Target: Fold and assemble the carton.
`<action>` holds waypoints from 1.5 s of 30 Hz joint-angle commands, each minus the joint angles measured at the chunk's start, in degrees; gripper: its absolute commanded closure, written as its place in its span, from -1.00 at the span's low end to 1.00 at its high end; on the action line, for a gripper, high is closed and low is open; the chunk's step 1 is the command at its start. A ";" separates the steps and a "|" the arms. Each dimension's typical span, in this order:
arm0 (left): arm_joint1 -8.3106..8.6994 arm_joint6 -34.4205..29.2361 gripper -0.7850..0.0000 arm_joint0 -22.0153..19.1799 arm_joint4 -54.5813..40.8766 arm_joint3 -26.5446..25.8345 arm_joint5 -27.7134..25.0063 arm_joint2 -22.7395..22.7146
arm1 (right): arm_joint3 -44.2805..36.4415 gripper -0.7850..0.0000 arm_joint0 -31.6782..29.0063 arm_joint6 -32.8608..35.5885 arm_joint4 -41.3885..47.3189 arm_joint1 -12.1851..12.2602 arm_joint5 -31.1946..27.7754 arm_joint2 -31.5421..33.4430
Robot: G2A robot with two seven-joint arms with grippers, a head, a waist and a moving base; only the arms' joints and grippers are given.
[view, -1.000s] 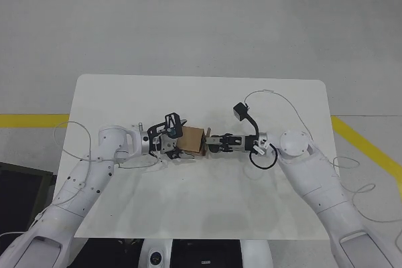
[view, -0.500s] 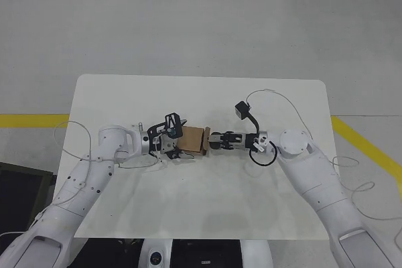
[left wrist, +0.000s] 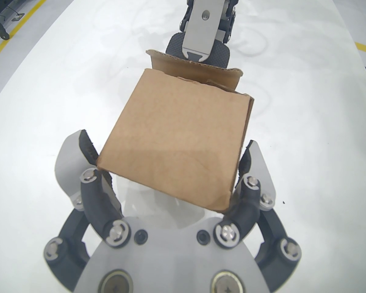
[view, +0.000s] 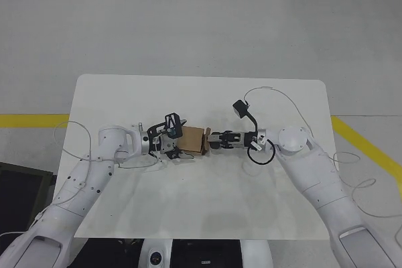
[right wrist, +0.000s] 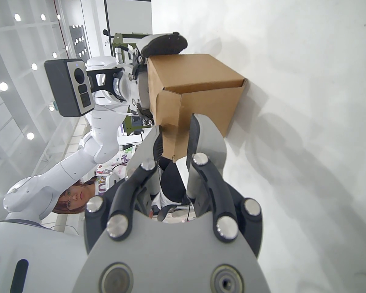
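Observation:
A small brown carton [view: 191, 139] lies on its side at the middle of the white table [view: 120, 94]. My left gripper [view: 173, 141] is open around it, and in the left wrist view the carton [left wrist: 177, 141] sits between both fingers [left wrist: 90, 153]. An upright flap [left wrist: 195, 68] stands at the carton's far end. My right gripper [right wrist: 175, 140] is part open at a flap [right wrist: 170, 132] of the carton's open end, coming from the opposite side [view: 210, 141]. The carton [right wrist: 198, 74] rests against the table there.
A thin white cable [view: 281, 97] loops over the table behind the right arm. A black camera block [view: 240, 108] sticks up from the right wrist. Bare table lies in front of and behind the carton.
The right arm's elbow and forearm have shifted slightly towards the far side while its gripper stays at the carton. The left arm and carton have hardly moved.

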 commanded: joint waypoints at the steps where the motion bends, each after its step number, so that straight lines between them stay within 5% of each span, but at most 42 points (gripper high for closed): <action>1: 0.00 -0.02 -1.00 0.01 -0.01 -0.02 -0.01 -0.01 | -0.04 0.63 0.26 0.16 -0.73 -0.01 0.55 -0.26; 45: -0.03 -0.38 -1.00 0.11 -0.11 0.02 -0.29 -0.04 | -1.09 0.65 2.58 1.29 -3.30 -0.98 1.58 -2.93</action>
